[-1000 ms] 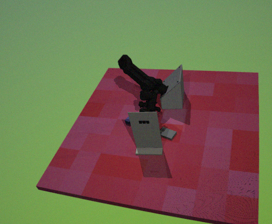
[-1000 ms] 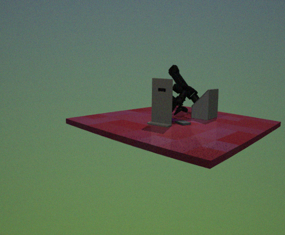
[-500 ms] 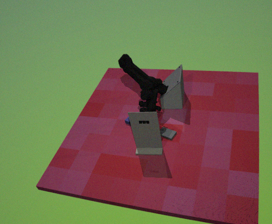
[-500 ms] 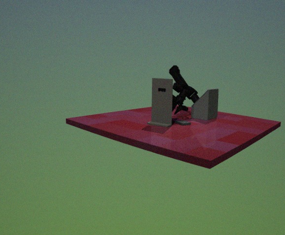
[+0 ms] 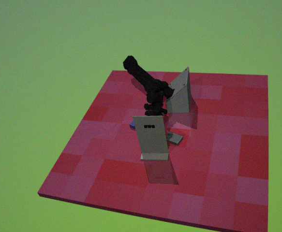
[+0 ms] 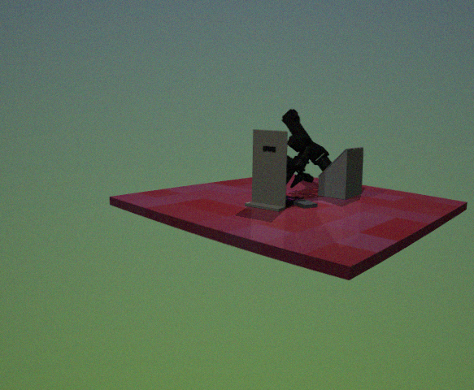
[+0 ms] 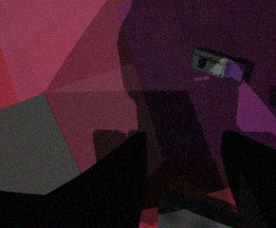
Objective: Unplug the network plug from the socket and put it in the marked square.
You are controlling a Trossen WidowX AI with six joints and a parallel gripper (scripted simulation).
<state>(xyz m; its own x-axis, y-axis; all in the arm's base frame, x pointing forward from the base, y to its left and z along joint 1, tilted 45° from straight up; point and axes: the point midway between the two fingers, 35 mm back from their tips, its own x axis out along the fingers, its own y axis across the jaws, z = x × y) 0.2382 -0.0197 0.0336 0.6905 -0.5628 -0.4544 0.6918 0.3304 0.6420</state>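
Wrist view: the black two-fingered hand [image 7: 185,178] is part-open with nothing between its fingers. It points at the small grey-and-violet network plug [image 7: 216,66], which sits ahead of the fingertips, apart from them and seemingly still seated in the shadowed panel face. My guess is the gap is set to straddle the plug and bear on its top tab; the tab itself is too small to make out.

Top view: the hand hangs just behind the tall grey upright panel [image 5: 151,139], low and close. Three dark slots [image 5: 149,126] show in a row near the panel's top.

Tally:
- one arm
- one panel
- one grey wedge-shaped block [image 5: 179,94]
- one flat grey slab [image 5: 175,137] lying on the red-and-pink chequered surface [image 5: 211,150]
- one bluish corner [image 5: 132,125] peeping past the panel's edge, identity unclear

I can't pick out the marked square with confidence.
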